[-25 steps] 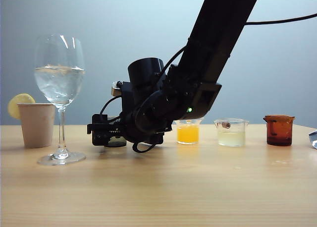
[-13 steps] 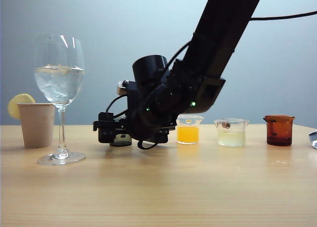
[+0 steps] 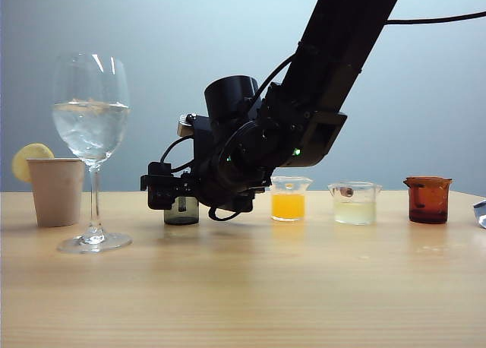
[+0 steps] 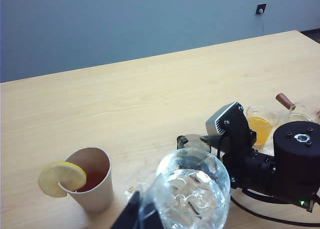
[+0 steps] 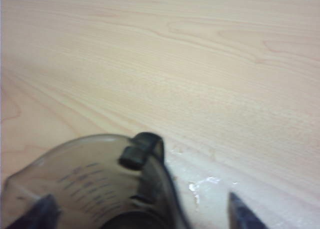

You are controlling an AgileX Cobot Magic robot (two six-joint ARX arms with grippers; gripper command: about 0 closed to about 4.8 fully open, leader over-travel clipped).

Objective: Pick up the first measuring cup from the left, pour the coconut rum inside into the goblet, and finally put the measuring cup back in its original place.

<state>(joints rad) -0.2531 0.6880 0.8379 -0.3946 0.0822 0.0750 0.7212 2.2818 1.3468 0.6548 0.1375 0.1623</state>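
Right pincer (image 3: 163,194) low over the table (image 3: 243,287), jaws spread wide around the first measuring cup (image 3: 181,211) without gripping.

Cup upright on the table, right under and between the right pincer's fingertips (image 5: 46,209), dark handle (image 5: 139,150) turned up toward the wrist camera. Empty-looking from here, grey-green and smoky. Beyond the pincer tip, well apart, the goblet (image 3: 91,147) upright with the coconut rum (image 3: 91,128) in its bowl, paper cup (image 3: 56,190) with lemon slice (image 3: 30,156) past that. Behind the wrist, orange cup (image 3: 288,199), then pale cloudy cup (image 3: 355,203), then amber cup (image 3: 428,199). Left pincer (image 4: 137,214) only a dark edge beside the goblet bowl; closed, empty.
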